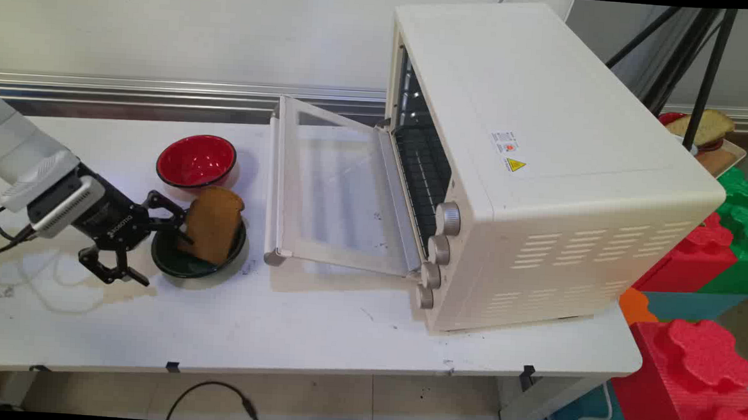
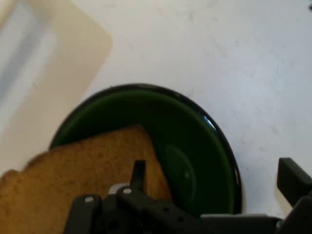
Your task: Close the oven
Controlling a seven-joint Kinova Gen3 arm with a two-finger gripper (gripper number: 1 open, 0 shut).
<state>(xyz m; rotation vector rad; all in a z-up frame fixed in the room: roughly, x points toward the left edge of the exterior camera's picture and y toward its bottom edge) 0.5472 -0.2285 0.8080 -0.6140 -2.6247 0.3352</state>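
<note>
Your black two-finger gripper (image 1: 154,250) sits low at the table's left end, pointing mostly down, at a tilt, toward the dark green round bowl (image 1: 182,261), and its jaws are spread wide, gripping nothing. In the main view one finger lies against or just beside the near face of the brown slice of toasted bread (image 1: 213,224), while the other finger hangs out over the white table (image 1: 316,335) on the near side of the bowl's rim. The hand view agrees: one finger tip (image 2: 138,171) shows in front of the bread (image 2: 83,170), and the other finger (image 2: 292,180) stands off past the bowl's edge (image 2: 229,161).

The slice leans on edge in the bowl, tilted, its lower end down inside and its top rising above the rim. As the fingers lie, the bread is not between them; it is beyond the one finger. If you mean to take the slice, I judge you would need to shift the hand so the slice's two flat faces fall between the pads, and clear the bowl's rim with the lower finger first. Squeeze gently: toast of this kind likely crumbles or snaps.

Just behind stands a red round bowl (image 1: 196,161), close enough to knock. To the right, the cream toaster oven (image 1: 542,167) stands with its glass door (image 1: 336,195) dropped open toward the bowls, wire rack (image 1: 421,167) showing
</note>
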